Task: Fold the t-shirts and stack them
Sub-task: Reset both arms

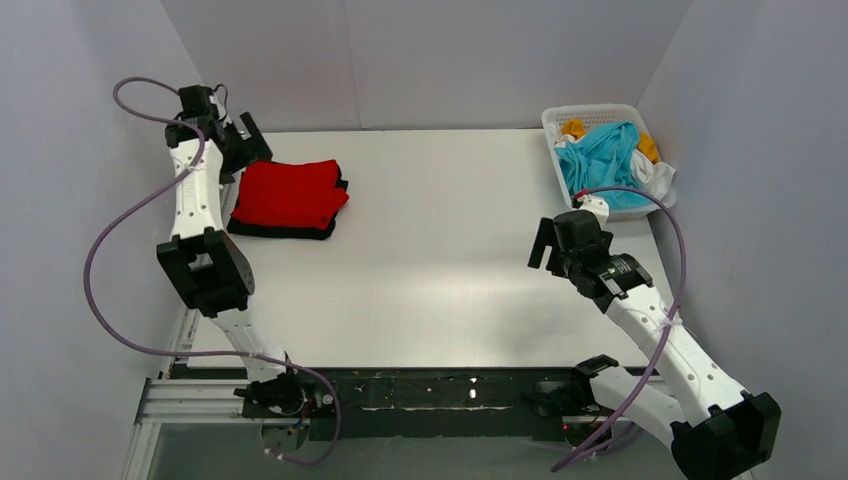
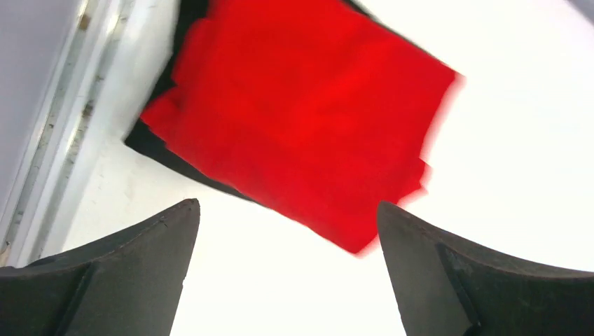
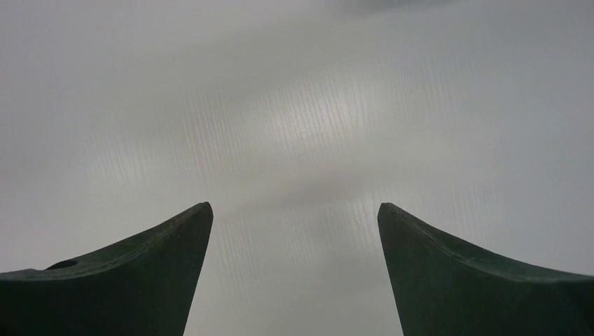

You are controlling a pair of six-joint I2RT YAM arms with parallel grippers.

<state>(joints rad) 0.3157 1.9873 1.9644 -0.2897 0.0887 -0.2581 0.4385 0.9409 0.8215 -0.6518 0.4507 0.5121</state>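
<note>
A folded bright red t-shirt (image 1: pixel 290 194) lies on a folded black t-shirt (image 1: pixel 285 231) at the table's far left. It also shows in the left wrist view (image 2: pixel 301 119), with the black shirt (image 2: pixel 150 140) peeking out beneath. My left gripper (image 1: pixel 245 145) is open and empty, raised just left of the stack; in its own view (image 2: pixel 287 210) the jaws stand wide apart above the table. My right gripper (image 1: pixel 548 245) is open and empty over the table's right side, and its wrist view (image 3: pixel 294 210) shows only a plain grey surface. Cyan (image 1: pixel 600 160), white (image 1: pixel 655 175) and orange-yellow (image 1: pixel 573 128) shirts lie crumpled in the basket.
A white lattice basket (image 1: pixel 590 112) stands at the far right corner. Grey walls enclose the table on three sides. A metal rail runs along the table's left edge (image 2: pixel 59 133). Purple cables loop off both arms.
</note>
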